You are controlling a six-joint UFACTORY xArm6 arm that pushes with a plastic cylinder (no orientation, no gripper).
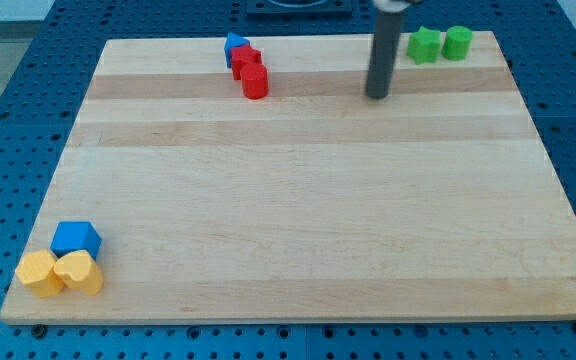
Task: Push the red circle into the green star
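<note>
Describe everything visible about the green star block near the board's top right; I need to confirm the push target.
The green star block is a small, chunky, matte bright-green piece with blunt points, lying flat on the pale wooden board near its top edge, toward the view's right. Its right side sits against or very near a rounder green block. My tip stands to its lower left, apart from it. Nothing lies on top of it.

The rod's upper end is cut off by the view's top edge, above my tip (pixel 377 96). At the board's top, a blue block (pixel 234 44) sits partly hidden behind a red block (pixel 247 60), its shape unclear. The two red blocks touch, and their shapes are too small to tell apart. The blue perforated table (pixel 8 120) runs past every edge.
</note>
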